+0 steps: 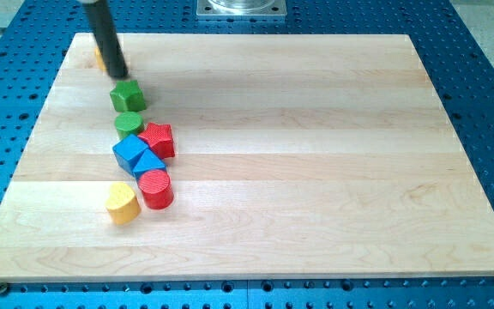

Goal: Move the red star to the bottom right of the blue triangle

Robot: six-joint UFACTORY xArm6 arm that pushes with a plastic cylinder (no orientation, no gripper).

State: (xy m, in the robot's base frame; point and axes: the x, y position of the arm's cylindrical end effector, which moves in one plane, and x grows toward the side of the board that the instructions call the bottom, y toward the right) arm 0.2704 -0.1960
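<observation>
The red star [159, 139] lies at the view's left-middle, touching the upper right of two blue blocks. One blue block [129, 151] looks like a cube; the other blue block [147, 164], just below and right of it, looks like the triangle. My tip [119, 76] is near the view's top left, just above and left of a green block [128, 95], well above the red star and apart from it.
A green cylinder [128, 125] sits left of the red star. A red cylinder [155, 189] and a yellow heart [123, 202] lie below the blue blocks. A yellow-orange block [99, 58] is partly hidden behind the rod.
</observation>
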